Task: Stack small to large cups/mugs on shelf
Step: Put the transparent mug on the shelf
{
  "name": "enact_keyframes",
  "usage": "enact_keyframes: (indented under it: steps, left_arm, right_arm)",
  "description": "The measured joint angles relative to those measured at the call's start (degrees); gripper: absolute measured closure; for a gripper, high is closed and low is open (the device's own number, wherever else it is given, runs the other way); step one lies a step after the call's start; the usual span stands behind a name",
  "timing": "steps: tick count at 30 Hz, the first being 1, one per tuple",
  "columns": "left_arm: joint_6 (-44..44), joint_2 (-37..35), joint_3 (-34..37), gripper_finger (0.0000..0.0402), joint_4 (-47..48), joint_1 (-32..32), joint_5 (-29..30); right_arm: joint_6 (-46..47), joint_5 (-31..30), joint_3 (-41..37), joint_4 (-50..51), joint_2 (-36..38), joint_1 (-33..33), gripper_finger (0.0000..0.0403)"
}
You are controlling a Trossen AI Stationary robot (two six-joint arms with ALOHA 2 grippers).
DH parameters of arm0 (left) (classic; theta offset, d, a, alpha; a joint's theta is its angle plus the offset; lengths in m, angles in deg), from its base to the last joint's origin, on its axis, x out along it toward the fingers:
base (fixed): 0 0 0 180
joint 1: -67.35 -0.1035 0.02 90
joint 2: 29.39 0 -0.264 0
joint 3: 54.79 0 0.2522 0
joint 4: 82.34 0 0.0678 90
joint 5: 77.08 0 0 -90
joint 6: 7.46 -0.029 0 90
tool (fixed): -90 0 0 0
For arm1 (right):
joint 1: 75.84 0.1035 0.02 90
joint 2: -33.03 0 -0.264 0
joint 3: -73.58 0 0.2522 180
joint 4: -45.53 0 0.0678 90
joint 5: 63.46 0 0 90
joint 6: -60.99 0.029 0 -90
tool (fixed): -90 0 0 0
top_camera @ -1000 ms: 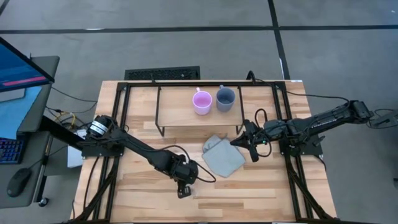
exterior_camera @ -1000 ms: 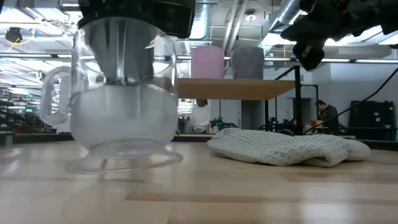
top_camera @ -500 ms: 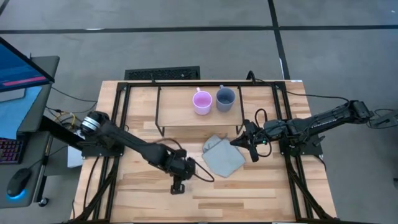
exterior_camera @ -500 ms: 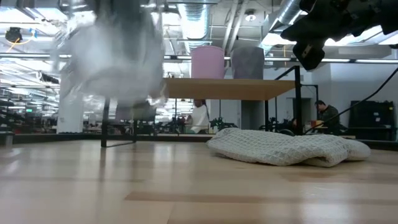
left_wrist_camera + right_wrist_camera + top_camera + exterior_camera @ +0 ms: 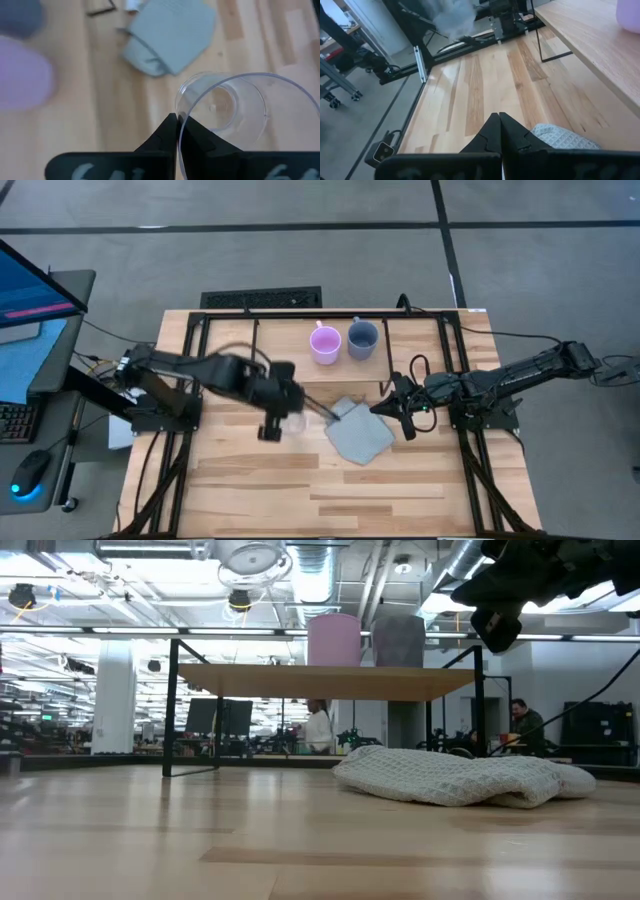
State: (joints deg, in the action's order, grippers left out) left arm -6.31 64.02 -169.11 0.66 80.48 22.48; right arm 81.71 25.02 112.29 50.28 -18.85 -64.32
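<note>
A clear glass cup [image 5: 225, 112] hangs in my left gripper [image 5: 178, 131], high above the table's middle [image 5: 292, 420]; only its foot shows at the top of the low view [image 5: 250, 555]. A pink-lilac mug [image 5: 324, 343] and a blue-grey mug [image 5: 362, 338] stand side by side on the wooden shelf [image 5: 330, 682]. My right gripper [image 5: 385, 408] is shut and empty, hovering over the right edge of the grey-green cloth [image 5: 358, 430]. My left gripper pinches the glass cup's wall at the rim [image 5: 179, 117], one finger inside the cup and one outside. The fingers come from above, pointing down. The cup is lifted clear of the table, its mouth up.
The cloth lies flat on the table just in front of the shelf's right half [image 5: 450, 778]. The shelf stands on thin black wire legs [image 5: 172, 705] at the table's far side. A black frame runs along the table's edges [image 5: 200, 340]. People show in the room behind.
My left gripper has lifted the glass cup off the table near its front edge and carried it up and toward the far edge, closer to the shelf. The cup has gone from standing on the table to hanging well clear of it.
</note>
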Motion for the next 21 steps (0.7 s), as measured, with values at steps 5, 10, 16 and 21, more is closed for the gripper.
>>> enact_keyframes:
  steps: [5, 10, 16, 21]
  left_arm:
    - [-12.9, -1.4, -4.0, 0.0401, 5.6, -7.2, -0.1]
    - [-27.3, -1.4, -6.3, 0.0401, 10.4, -14.5, -0.3]
    - [-45.1, -1.4, -6.3, 0.0401, 9.7, -22.8, -2.5]
    - [-54.2, -1.2, -6.3, 0.0401, 4.9, -29.1, -10.4]
  right_arm:
    - [-1.8, 0.0, 0.0, 0.0, 0.0, 0.0, 0.0393]
    - [-4.2, 0.0, 0.0, 0.0, 0.0, -0.1, 0.0393]
    - [-4.7, 0.0, 0.0, 0.0, 0.0, -0.4, 0.0393]
    - [-4.7, -0.1, 0.0, 0.0, 0.0, -0.4, 0.0393]
